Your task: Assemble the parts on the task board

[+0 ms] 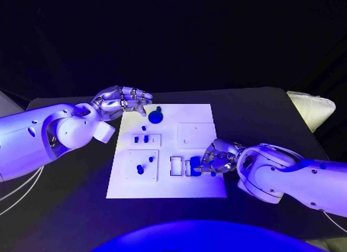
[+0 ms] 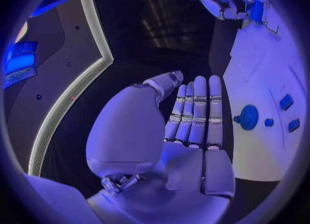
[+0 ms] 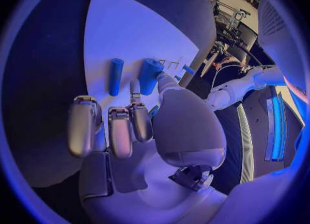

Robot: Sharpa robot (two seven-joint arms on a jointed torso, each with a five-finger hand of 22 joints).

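The white task board [image 1: 190,116] lies mid-table. My right hand [image 1: 216,156] hovers at its near right part and is closing by an upright blue cylinder [image 1: 195,165], not yet gripping it; the same cylinder [image 3: 150,74] stands on the board. A second blue cylinder [image 3: 115,76] stands beside it. My left hand [image 1: 125,100] hovers over the board's far left corner, holding nothing, its fingers [image 2: 196,111] straight and side by side. A round blue part [image 1: 156,116] lies just beyond them, also visible as the round blue part [image 2: 248,117] in the left wrist view.
Small blue parts sit in the board's left column: a dot [image 1: 144,127], a pair [image 1: 142,139] and two in a square plate [image 1: 140,169]. A pale padded object [image 1: 312,107] lies at the table's right edge. Black table surrounds the board.
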